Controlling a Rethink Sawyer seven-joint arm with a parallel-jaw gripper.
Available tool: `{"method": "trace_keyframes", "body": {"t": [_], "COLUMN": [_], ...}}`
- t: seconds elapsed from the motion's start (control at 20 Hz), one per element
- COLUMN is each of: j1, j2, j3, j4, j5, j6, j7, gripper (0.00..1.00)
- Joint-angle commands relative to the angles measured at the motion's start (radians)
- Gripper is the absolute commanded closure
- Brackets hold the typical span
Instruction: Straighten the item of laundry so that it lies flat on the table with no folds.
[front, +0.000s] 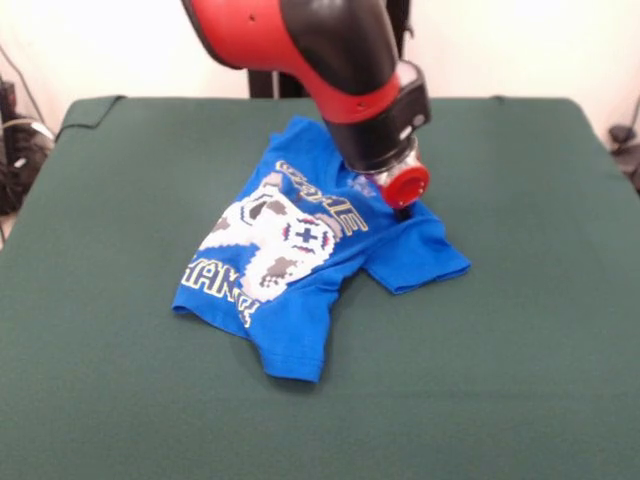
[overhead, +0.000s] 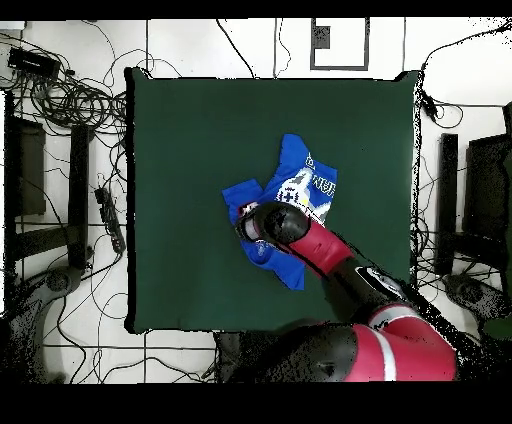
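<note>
The bright blue T-shirt (front: 296, 330) lies crumpled near the middle of the dark green table (front: 110, 380). Its print faces up, and a sleeve is folded out at the right in the front view. The lettering is partly creased and hidden. My gripper (front: 403, 210) comes down from the red and black arm onto the shirt's far right part, near the collar, and its tip is at the cloth. In the overhead view the shirt (overhead: 300, 160) lies bunched at the table's (overhead: 180, 150) centre, and the arm covers its lower part, with the gripper (overhead: 248, 228) at its left edge.
The green cloth reaches far around the shirt on all sides. In the overhead view, cables (overhead: 70, 95) and dark equipment (overhead: 25, 165) lie on the floor left of the table, and dark stands (overhead: 445, 200) are at the right.
</note>
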Motion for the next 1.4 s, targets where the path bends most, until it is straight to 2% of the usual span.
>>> {"method": "trace_keyframes", "body": {"t": [0.05, 0.25, 0.4, 0.5, 0.55, 0.6, 0.75, 0.9, 1.0, 1.2, 1.4], "j1": [0.007, -0.020, 0.126, 0.231, 0.227, 0.182, 0.049, -0.005, 0.010, 0.011, -0.062], "j2": [0.141, 0.161, 0.120, 0.134, 0.142, 0.152, 0.144, 0.068, -0.004, -0.089, -0.089], "j3": [0.216, 0.243, 0.060, -0.063, -0.059, -0.002, 0.164, 0.250, 0.254, 0.303, 0.418], "j4": [0.087, 0.091, 0.035, -0.025, -0.034, -0.035, 0.004, 0.054, 0.070, 0.077, 0.072], "j5": [0.005, -0.035, -0.112, -0.125, -0.141, -0.179, -0.265, -0.273, -0.256, -0.214, -0.225], "j6": [-0.164, -0.258, -0.482, -0.647, -0.695, -0.731, -0.661, -0.549, -0.489, -0.392, -0.337], "j7": [0.086, 0.095, 0.183, 0.212, 0.213, 0.208, 0.167, 0.159, 0.170, 0.169, 0.127], "gripper": [1.00, 1.00, 1.00, 1.00, 1.00, 1.00, 1.00, 1.00, 1.00, 1.00, 1.00]}}
